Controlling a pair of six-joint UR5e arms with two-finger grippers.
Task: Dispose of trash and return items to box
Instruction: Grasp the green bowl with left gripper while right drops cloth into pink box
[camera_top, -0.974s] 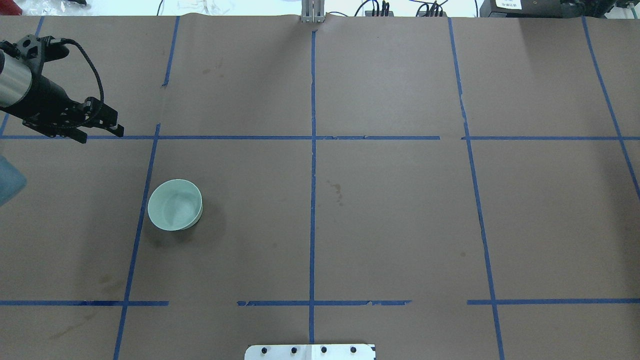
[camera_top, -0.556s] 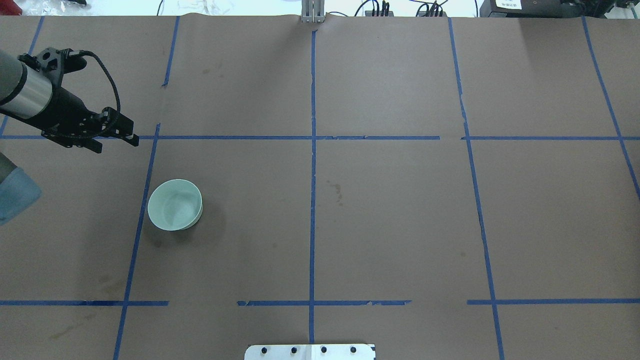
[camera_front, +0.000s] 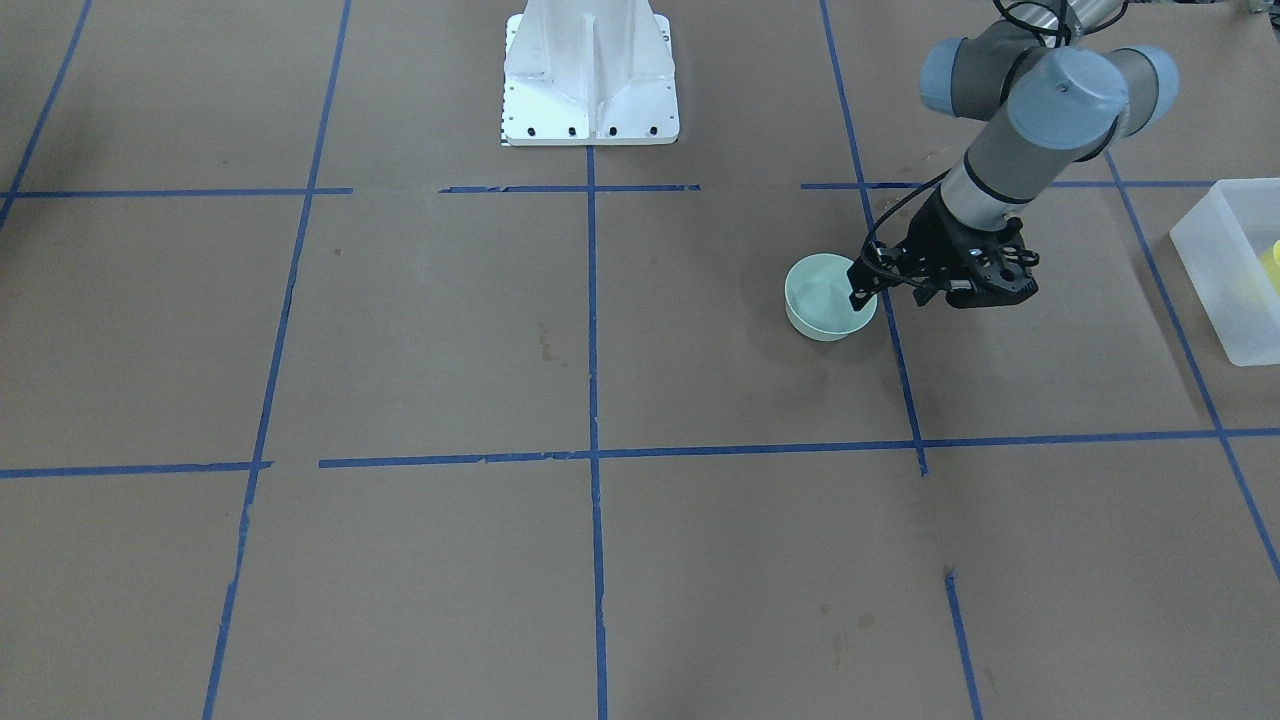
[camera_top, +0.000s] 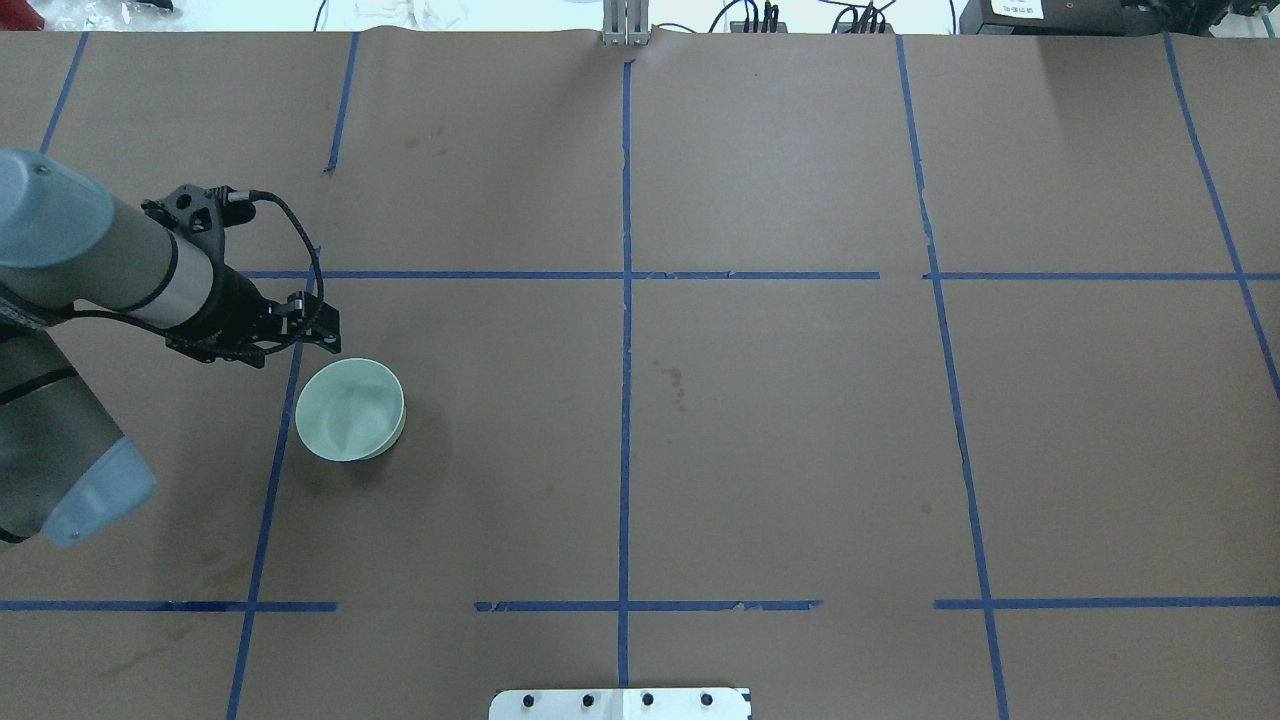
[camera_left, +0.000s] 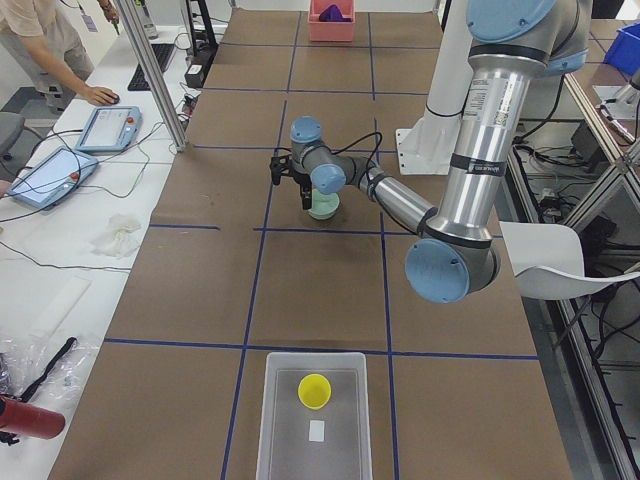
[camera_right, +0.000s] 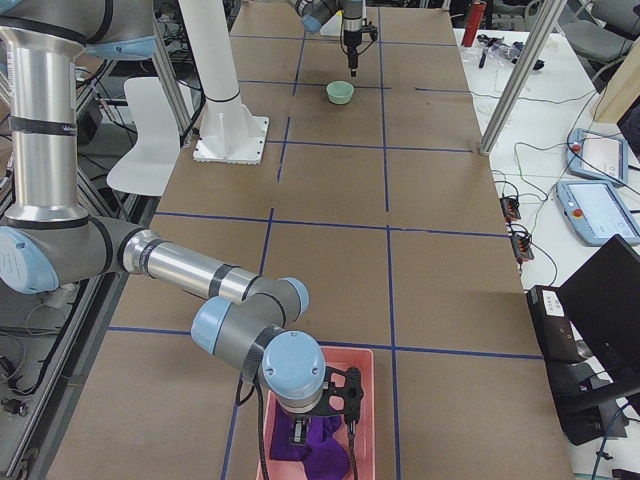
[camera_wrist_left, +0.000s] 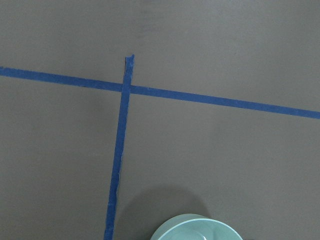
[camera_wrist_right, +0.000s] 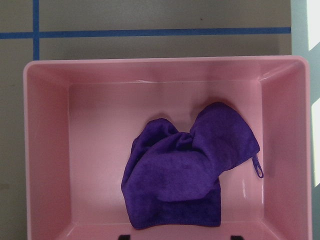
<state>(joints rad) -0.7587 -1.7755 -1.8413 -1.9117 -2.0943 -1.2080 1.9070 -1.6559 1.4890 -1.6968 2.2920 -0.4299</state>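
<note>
Noting pale mint-green round bowl (camera_top: 350, 410) sitting upright on brown-paper tabletop (camera_top: 800, 400). Seeing left gripper (camera_top: 300, 342) hovering just beside it, up and off toward the robot's left and far side. Jaws looking parted, gripping nothing.

Judging the move ahead: bringing jaws back over the rim and down. Round, so no long axis to match.

Finding right gripper (camera_wrist_right: 180, 236) well apart over pink plastic bin (camera_wrist_right: 45, 150) with purple cloth (camera_wrist_right: 185, 175), jaws open, empty; left arm far nearer.

Spotting bright yellow tapered plastic cup (camera_left: 315, 391) already inside translucent frosted-white rectangular bin (camera_left: 275, 420).
</note>
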